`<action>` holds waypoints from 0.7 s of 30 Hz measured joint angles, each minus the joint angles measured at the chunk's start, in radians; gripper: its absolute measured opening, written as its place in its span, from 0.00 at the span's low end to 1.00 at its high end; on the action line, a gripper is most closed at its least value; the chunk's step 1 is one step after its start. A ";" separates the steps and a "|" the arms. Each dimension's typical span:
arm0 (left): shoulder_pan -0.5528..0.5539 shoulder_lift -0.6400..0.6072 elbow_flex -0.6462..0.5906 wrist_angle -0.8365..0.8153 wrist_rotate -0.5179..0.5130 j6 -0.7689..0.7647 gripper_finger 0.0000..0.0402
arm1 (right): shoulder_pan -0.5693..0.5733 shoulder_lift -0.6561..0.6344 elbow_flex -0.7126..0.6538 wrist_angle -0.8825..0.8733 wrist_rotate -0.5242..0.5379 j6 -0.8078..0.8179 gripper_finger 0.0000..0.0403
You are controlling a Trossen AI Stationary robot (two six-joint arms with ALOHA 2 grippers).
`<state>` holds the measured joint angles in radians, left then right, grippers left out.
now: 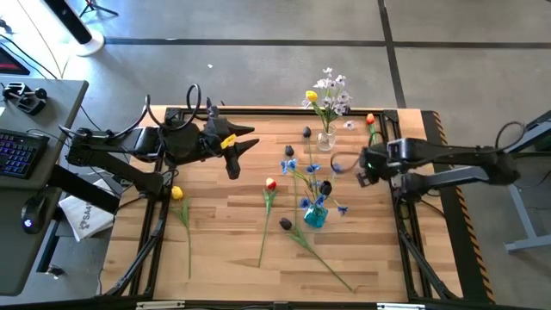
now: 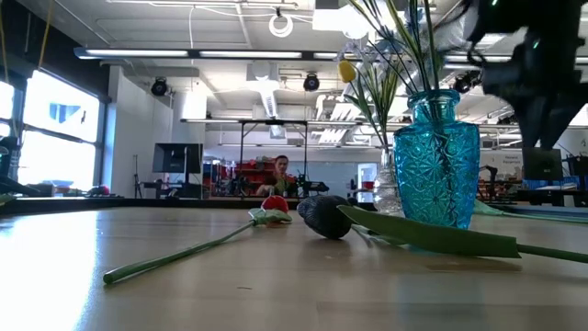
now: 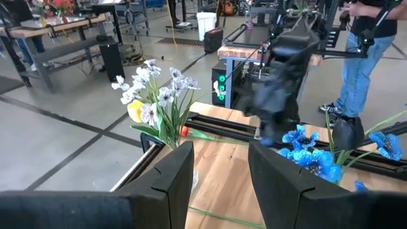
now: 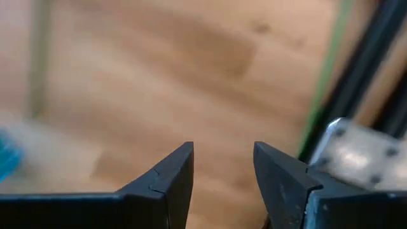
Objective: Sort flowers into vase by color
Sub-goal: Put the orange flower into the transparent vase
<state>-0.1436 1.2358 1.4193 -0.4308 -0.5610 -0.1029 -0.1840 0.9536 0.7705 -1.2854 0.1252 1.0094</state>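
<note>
Left gripper fingers spread, empty. Right gripper likewise. Red tulip lay loose on table, between both, well apart. Judged light, stem thin, floppy; pinch mid-stem.

From my right hand, the table is a blur: a green streak, perhaps a stem, and a blue smear cut off at the edge. In the low view the blue vase hides its stems' lower ends, and the blossoms run off the top.
</note>
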 joint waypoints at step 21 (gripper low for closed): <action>-0.001 0.000 0.000 0.004 0.046 -0.045 0.35 | -0.642 0.325 -0.114 0.395 0.188 -0.512 0.39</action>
<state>-0.1444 1.2358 1.4193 -0.4271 -0.5152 -0.1478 -0.8255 1.2783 0.6563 -0.8899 0.3136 0.4972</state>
